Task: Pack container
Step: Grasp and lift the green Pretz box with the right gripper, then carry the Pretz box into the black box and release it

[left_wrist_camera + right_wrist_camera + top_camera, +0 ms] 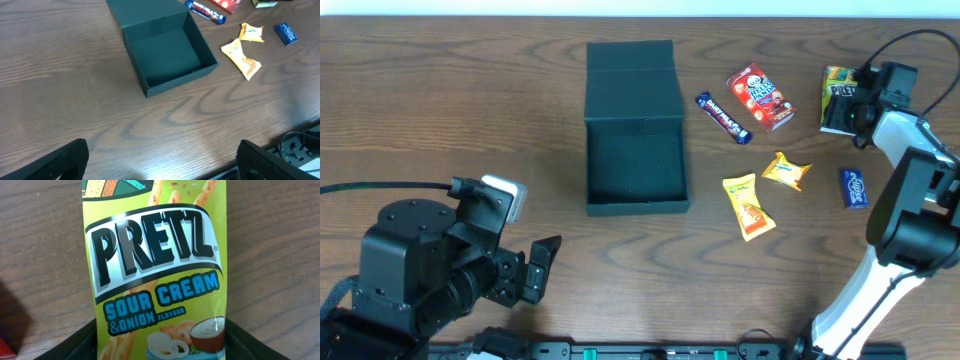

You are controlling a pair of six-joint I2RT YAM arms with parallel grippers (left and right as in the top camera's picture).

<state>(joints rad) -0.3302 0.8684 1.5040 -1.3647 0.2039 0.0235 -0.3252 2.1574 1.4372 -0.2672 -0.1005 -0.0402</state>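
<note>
The left gripper point(162, 146) hangs high above the wooden table point(60, 85) with its two dark fingers spread wide and nothing between them. The container point(635, 165) sits straight ahead of it, well apart, resting flat on the wood with its opening upward. From the right gripper point(853, 108) the same container lies well off to the left, and between the two are scattered snacks: a red packet point(760, 97), a dark blue bar point(722, 116) and two yellow wrappers point(750, 206). This gripper is down at a green-yellow Pretz box point(157, 275), with one finger on each long side of the box and right at its edges. I cannot tell whether they are pressing on it or only standing beside it. The container is a matte dark teal-black cardboard square, much larger than any of the packets, with straight, shallow walls and its dark floor in full view. Its hinged flap lid point(631, 68) is folded back and lies on the side farthest from the left gripper — it is the same dull colour as the box.
</note>
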